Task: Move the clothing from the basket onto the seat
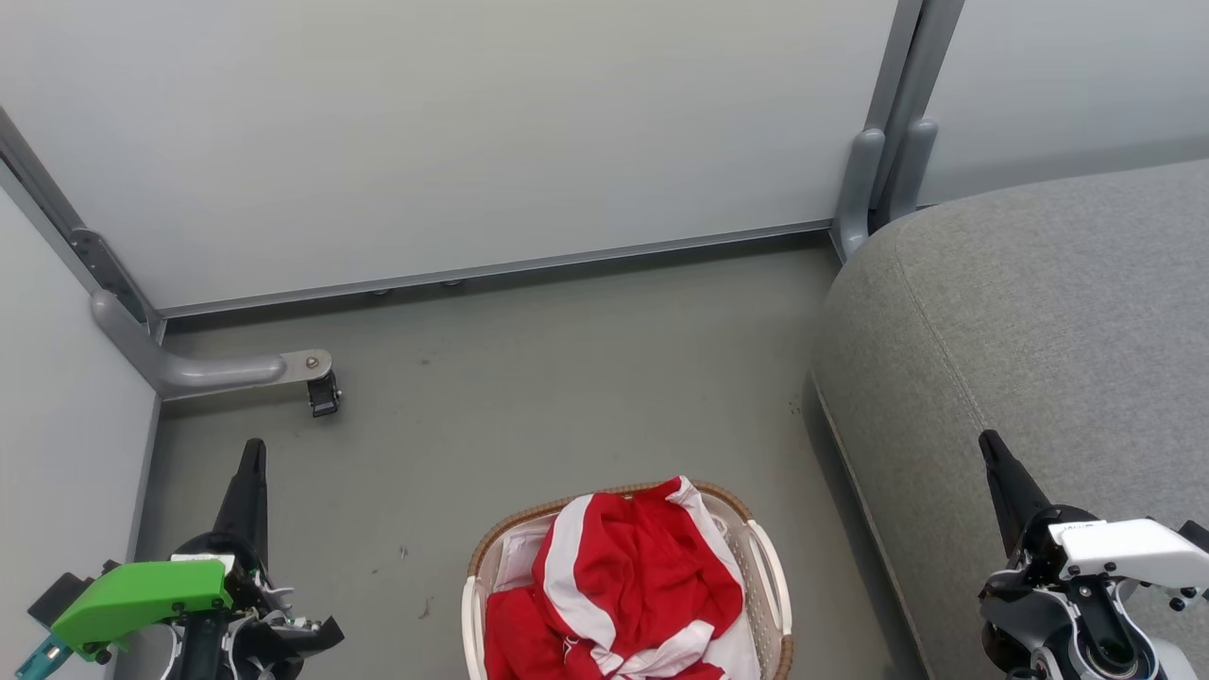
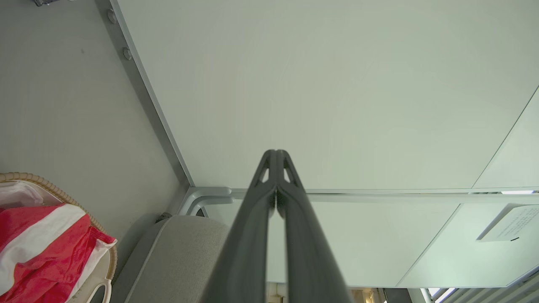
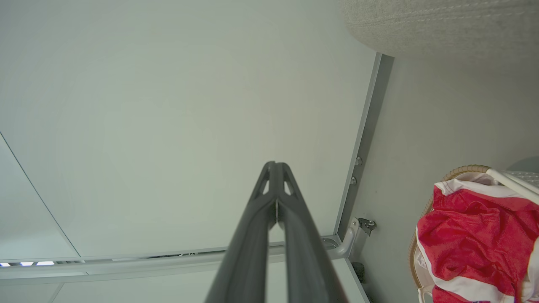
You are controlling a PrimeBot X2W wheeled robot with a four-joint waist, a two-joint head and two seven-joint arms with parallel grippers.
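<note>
Red clothing (image 1: 623,576) is lying heaped in the basket (image 1: 770,576) on the floor (image 1: 567,378) beside the seat (image 1: 1039,312), untouched, since left pincer (image 1: 253,446) and right pincer (image 1: 988,438) are flanking it pressed together, pinching nothing.

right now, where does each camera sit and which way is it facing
Head view: on the head, looking down at the basket of clothing on the floor, seat at right; left pincer and right pincer in the lower corners.
Left wrist view: on that wrist, along the shut left pincer toward a pale wall panel.
Right wrist view: likewise, along the shut right pincer.
Shared: both wrist views catch basket, clothing and seat at their edges.
</note>
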